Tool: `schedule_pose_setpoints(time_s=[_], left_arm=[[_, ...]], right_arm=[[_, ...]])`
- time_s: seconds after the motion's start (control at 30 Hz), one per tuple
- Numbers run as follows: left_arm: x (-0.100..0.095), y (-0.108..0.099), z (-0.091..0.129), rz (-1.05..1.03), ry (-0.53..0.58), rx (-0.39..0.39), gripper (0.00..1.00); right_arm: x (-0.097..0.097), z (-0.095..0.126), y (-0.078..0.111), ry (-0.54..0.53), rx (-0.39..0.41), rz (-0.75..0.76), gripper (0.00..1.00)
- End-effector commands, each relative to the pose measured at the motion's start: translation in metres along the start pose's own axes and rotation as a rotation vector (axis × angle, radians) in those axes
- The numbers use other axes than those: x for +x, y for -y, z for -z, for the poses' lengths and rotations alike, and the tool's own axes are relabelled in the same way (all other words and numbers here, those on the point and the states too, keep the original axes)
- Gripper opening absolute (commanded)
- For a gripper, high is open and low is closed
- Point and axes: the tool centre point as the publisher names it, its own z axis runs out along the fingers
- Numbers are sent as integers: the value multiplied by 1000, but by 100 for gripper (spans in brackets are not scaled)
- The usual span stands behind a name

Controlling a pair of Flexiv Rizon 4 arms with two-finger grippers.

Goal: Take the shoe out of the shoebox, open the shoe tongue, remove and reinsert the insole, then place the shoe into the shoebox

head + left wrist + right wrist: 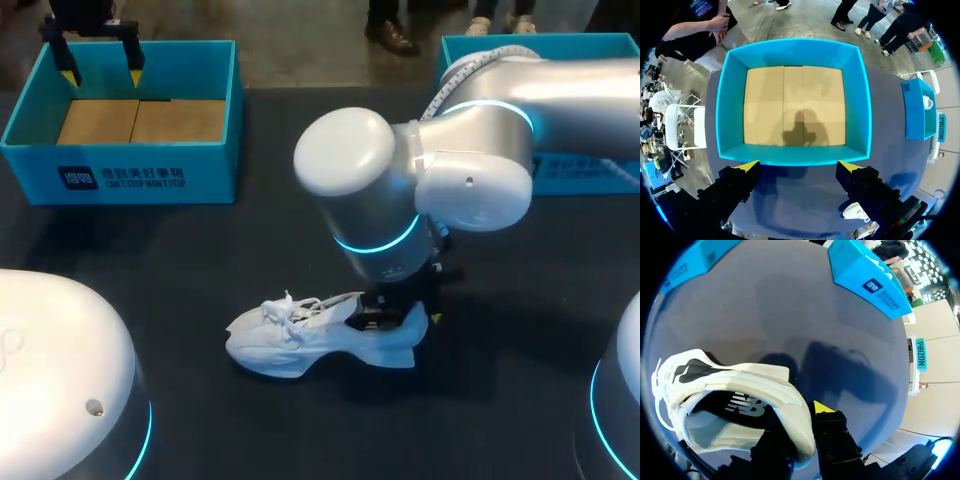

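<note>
The white shoe (310,335) (740,385) rests on its sole on the dark table (200,250), outside the blue shoebox (120,170) (790,155) and well apart from it. The right gripper (405,310) (800,435) pinches the shoe's heel wall, one finger inside and one outside. Over the shoebox's near wall hovers the left gripper (100,65) (799,167), fingers spread wide, holding nothing.
</note>
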Motion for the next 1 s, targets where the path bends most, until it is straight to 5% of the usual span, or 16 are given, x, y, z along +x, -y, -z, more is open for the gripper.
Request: schedule_pose_setpoints(time_s=[0.03, 0.57, 0.6, 0.63, 0.67, 0.7, 1.0], left_arm=[[0, 0, 0, 0, 0, 0, 100], [0, 0, 0, 0, 0, 0, 100], [0, 0, 0, 0, 0, 0, 100], [0, 0, 0, 0, 0, 0, 100], [0, 0, 0, 0, 0, 0, 100], [0, 0, 0, 0, 0, 0, 100], [0, 0, 0, 0, 0, 0, 100]], right_arm=[[3, -9, 1, -14, 12, -1, 0], [9, -20, 2, -48, 50, 8, 0], [9, -20, 2, -49, 51, 8, 14], [9, -20, 2, -54, 52, 5, 39], [8, -18, 3, -55, 51, 4, 78], [8, -16, 3, -55, 50, 3, 100], [0, 16, 6, -79, 31, -4, 100]])
